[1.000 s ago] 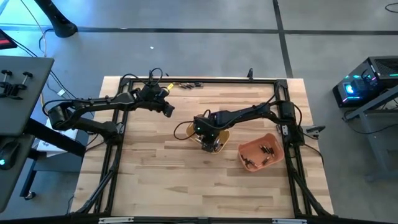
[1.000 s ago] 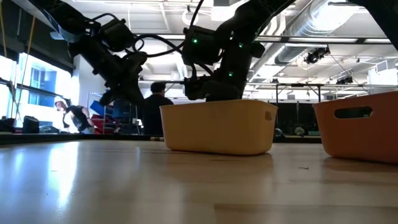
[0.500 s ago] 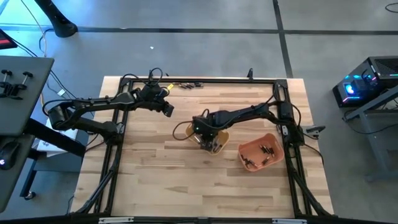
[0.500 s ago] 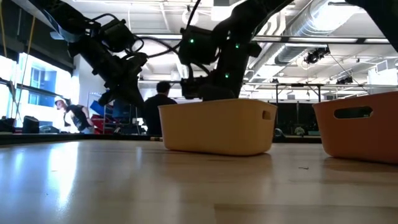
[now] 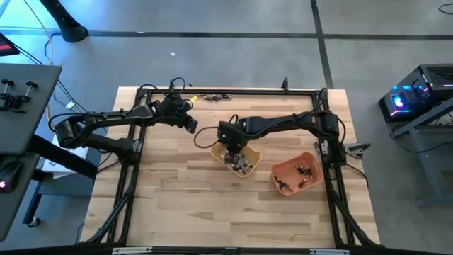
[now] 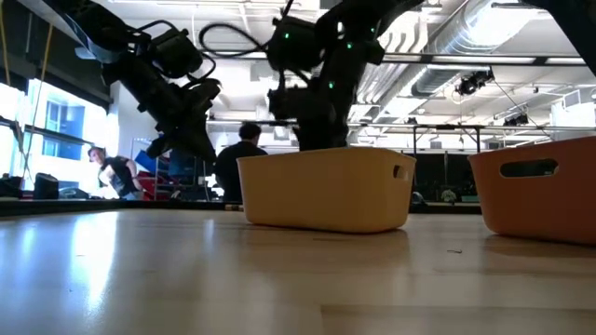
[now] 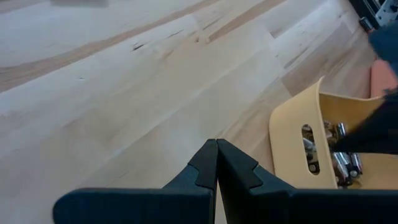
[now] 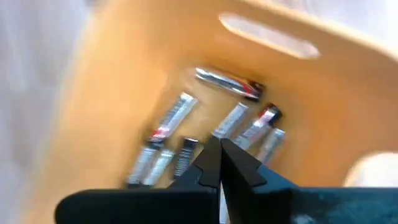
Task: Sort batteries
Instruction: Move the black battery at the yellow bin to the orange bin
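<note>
The right gripper (image 8: pixel 217 149) hangs over the yellow tray (image 5: pixel 249 152) near the middle of the counter (image 5: pixel 177 184), its two dark fingers pressed together tip to tip with nothing visibly between them; its wrist view is smeared, so a very thin catch cannot be ruled out. Below it, on the tray floor, lie the batteries (image 8: pixel 227 82), a loose scatter of silvery cells, some with red or dark ends, pointing in different directions. From above they show as a small heap in the tray's near end (image 5: pixel 241 164), partly covered by the arm. To the right of the yellow tray, apart from it, sits the orange tray (image 5: pixel 311 159), with a few more dark cells on its floor (image 5: pixel 301 171). In the low view the yellow tray (image 6: pixel 326 191) stands flat with the right arm reaching down behind its rim, and the orange tray (image 6: pixel 540 200) shows at the right edge. The left gripper (image 7: pixel 216 163) waits above bare wood toward the far left part of the counter, fingers fully closed and empty, with the yellow tray's handle slot ahead of it. People (image 6: pixel 237 163) are in the room beyond.
</note>
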Motion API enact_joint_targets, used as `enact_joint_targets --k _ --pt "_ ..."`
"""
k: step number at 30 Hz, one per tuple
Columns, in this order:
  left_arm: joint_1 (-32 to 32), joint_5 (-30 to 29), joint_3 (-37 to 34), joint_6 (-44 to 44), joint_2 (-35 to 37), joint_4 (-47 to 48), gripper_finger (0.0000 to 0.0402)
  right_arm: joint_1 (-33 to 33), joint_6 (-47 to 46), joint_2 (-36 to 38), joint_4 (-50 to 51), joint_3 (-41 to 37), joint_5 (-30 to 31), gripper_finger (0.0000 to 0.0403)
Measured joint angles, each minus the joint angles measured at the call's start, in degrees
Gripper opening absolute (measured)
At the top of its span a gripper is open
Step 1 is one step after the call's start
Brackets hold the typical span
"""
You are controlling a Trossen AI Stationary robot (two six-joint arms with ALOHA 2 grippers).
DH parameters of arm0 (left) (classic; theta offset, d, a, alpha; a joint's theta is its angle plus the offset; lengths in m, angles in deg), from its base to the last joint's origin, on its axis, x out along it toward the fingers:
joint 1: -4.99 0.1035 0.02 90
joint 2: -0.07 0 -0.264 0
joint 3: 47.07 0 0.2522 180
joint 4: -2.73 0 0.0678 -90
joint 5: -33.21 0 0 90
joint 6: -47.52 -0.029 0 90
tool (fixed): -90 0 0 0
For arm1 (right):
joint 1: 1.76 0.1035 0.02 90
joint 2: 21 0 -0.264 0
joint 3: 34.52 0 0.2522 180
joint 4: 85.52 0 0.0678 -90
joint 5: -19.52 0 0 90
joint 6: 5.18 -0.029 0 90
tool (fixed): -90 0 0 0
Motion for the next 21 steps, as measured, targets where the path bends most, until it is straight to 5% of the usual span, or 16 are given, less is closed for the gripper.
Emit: enact_joint_targets --k 6,15,21 --pt "0.0 0.0 0.0 -0.1 0.0 0.1 0.0000 -0.7 -4.3 1.2 1.0 -0.2 -10.3 0.0033" --pt "0.0 0.0 0.0 -2.0 0.0 0.3 0.0000 1.6 -4.6 0.5 -1.9 -4.2 -7.0 0.0171" --pt "0.0 0.0 0.0 -2.1 -0.1 0.5 0.0000 3.8 -0.8 -0.8 -2.6 -4.2 -4.0 0.0191"
